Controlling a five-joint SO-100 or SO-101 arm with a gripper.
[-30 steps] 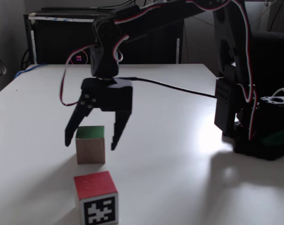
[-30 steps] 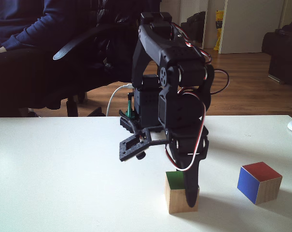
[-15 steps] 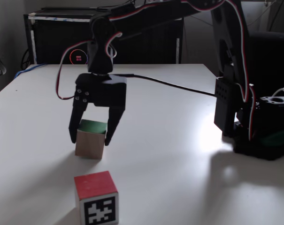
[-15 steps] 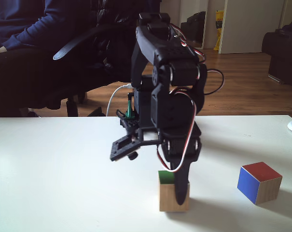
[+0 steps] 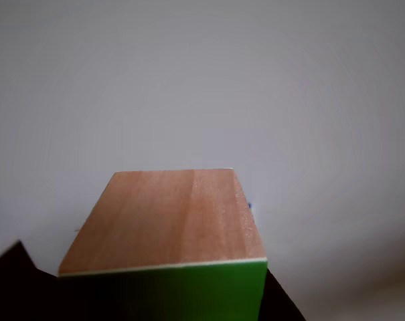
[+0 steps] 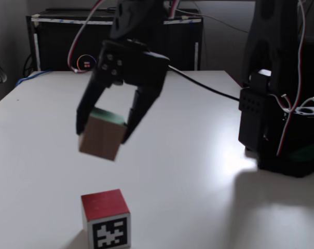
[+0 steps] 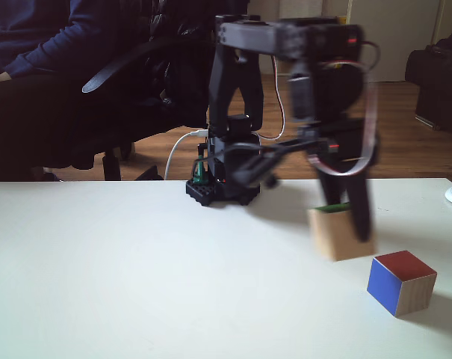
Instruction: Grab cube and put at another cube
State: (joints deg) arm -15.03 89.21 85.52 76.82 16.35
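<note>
Nearest the camera in a fixed view, another cube sat on the white table, red face up. Behind it, raised clear of the surface, the claw gripped the cube, tilted, its green face uppermost, slightly blurred

The cube shows smooth light-brown wood with fine grain, plus one bright green painted face. The other cube has a matt red top, a white printed-marker face and a bare wooden side. The tool is matt black plastic. The tabletop is smooth white, faintly glossy.
</note>
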